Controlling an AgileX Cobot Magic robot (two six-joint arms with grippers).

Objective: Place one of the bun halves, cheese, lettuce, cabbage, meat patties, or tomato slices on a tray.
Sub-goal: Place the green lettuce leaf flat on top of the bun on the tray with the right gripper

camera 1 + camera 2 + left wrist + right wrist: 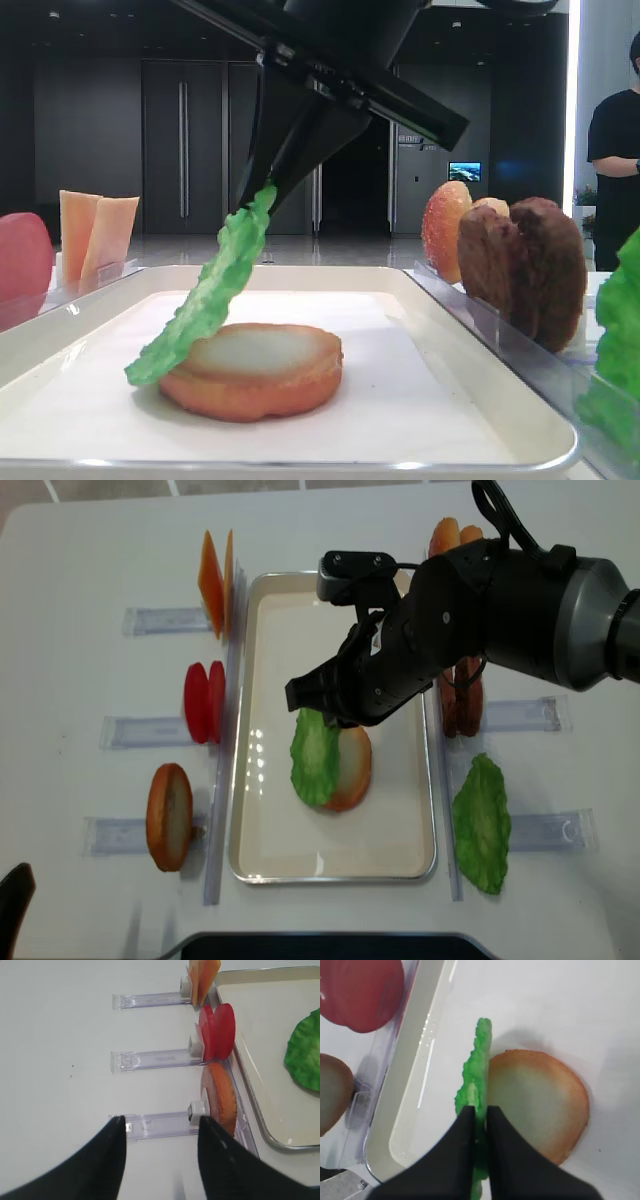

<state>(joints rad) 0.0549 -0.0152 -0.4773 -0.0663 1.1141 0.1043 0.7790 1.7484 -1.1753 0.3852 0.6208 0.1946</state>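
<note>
The right hand is clamped on the edge of a lettuce leaf, holding it tilted, its lower end leaning against the bun half that lies in the middle of the tray. The left hand hangs over the counter off the tray's left edge, fingers apart, holding nothing

Glossy tray, ruffled matt lettuce
</note>
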